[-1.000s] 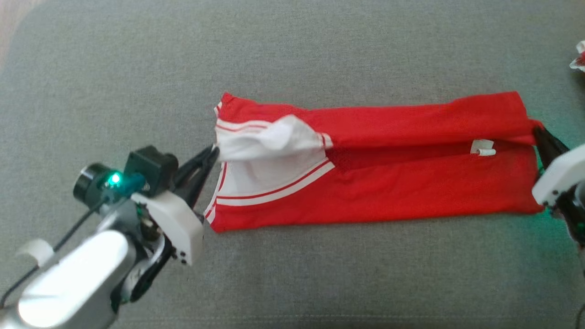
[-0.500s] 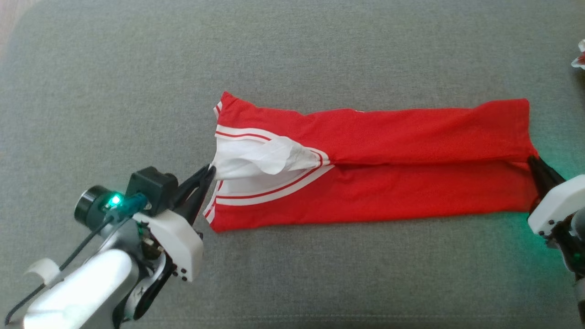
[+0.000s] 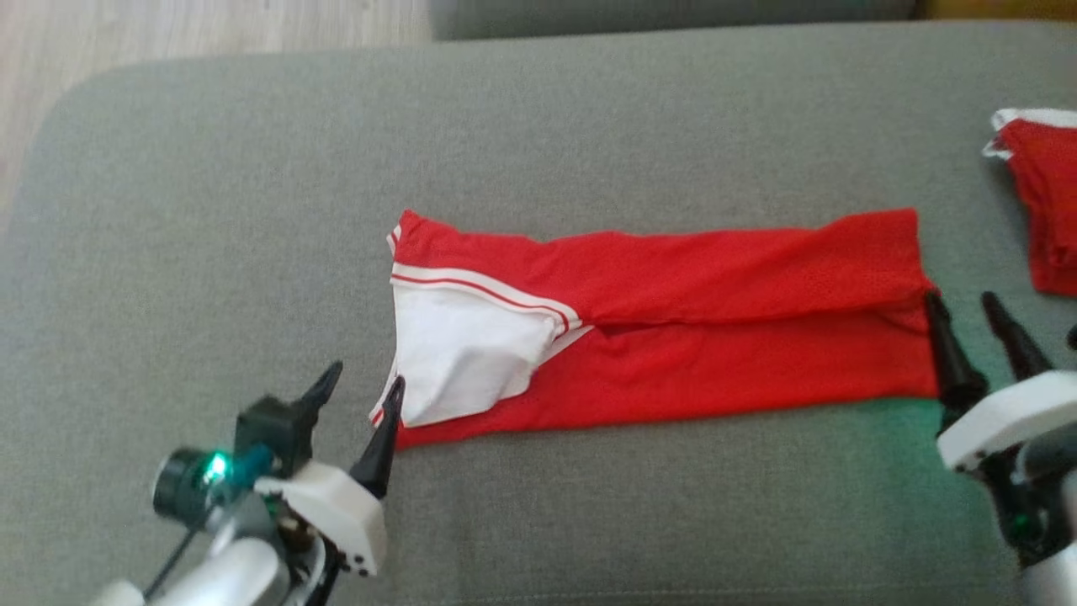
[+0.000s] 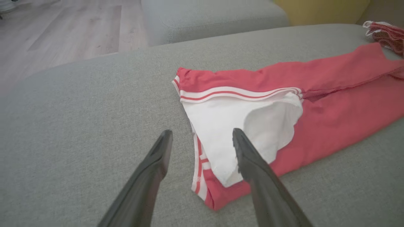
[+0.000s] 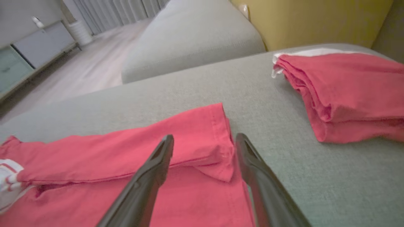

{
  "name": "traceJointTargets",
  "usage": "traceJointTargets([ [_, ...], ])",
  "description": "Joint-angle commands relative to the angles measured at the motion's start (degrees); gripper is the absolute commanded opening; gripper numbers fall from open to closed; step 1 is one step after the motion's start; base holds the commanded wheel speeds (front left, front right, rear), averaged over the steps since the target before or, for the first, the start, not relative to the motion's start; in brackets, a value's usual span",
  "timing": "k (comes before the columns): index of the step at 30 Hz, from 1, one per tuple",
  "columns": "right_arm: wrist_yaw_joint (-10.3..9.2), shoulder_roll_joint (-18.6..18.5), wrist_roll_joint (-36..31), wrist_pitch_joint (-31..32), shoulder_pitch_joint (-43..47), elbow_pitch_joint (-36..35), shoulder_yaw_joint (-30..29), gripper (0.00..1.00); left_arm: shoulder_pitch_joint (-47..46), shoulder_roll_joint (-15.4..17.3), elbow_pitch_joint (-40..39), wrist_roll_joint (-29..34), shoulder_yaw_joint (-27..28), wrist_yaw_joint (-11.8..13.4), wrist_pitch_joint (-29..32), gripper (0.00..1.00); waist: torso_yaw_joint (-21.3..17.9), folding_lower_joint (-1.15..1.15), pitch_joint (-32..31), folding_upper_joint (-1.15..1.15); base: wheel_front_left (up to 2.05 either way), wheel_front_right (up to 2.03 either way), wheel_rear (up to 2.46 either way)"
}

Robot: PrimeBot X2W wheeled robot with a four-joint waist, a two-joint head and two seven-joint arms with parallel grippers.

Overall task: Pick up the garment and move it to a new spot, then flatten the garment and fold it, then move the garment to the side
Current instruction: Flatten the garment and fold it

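The garment [image 3: 690, 337] is red with a white, red-striped end and lies as a long folded strip on the grey cushion [image 3: 210, 210]. Its white end [image 4: 227, 126] faces my left gripper [image 3: 363, 380], which stands open with one finger over the white corner. My right gripper [image 3: 963, 307] is open at the strip's red end [image 5: 208, 138], its fingers either side of the folded corner. Neither gripper holds cloth.
A second folded red garment [image 3: 1043, 194] lies at the cushion's far right [image 5: 347, 91]. Another grey cushion [image 5: 195, 41] stands behind, with wooden floor [image 4: 63, 34] beyond the left edge and a yellow cushion [image 5: 315, 22] behind.
Both grippers have opened and let go of the garment's ends, drawing back toward me. The upper flap now lies flat. The head camera has tilted up.
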Motion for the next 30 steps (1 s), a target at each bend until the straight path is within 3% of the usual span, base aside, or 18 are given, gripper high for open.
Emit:
traceJointTargets([
  [1,0.37,-0.4,0.8,-1.8,0.3,-2.2,1.4,1.0,-0.9,0.9,-0.8,0.0,2.9,0.7,-1.4,1.0,-0.5,0.0,-1.6,0.0,0.0,0.0,0.0],
  [8,0.37,2.3,1.4,-11.2,3.2,-1.2,4.8,1.0,4.8,-4.3,0.1,0.5,8.6,5.1,-6.6,1.0,-0.9,0.0,-5.5,0.0,0.0,0.0,0.0],
  [15,0.37,4.2,-0.3,-17.7,4.7,1.2,7.3,1.0,12.2,-11.6,-6.3,11.0,21.0,7.8,-6.8,1.0,-0.9,0.0,-7.7,0.0,0.0,0.0,0.0],
  [18,0.37,5.6,-0.7,-18.8,5.6,3.0,5.7,1.0,15.8,-15.5,-9.0,14.6,25.8,6.0,-6.8,1.0,-0.3,0.0,-8.6,0.0,0.0,0.0,0.0],
  [21,0.37,6.9,-1.2,-18.2,5.7,6.0,4.2,1.0,18.5,-18.9,-10.2,17.9,28.7,2.6,-6.8,1.0,0.6,0.0,-9.2,0.0,0.0,0.0,0.0],
  [25,0.37,7.7,-2.4,-17.0,4.3,9.5,2.5,1.0,20.7,-21.1,-8.9,23.7,29.7,-1.4,-6.8,1.0,1.9,0.0,-9.8,0.0,0.0,0.0,0.0],
  [30,0.37,7.1,-4.8,-14.1,1.5,14.4,-0.5,1.0,21.9,-22.4,-5.9,29.4,29.5,-3.4,-6.8,1.0,3.9,0.0,-9.8,0.0,0.0,0.0,0.0],
])
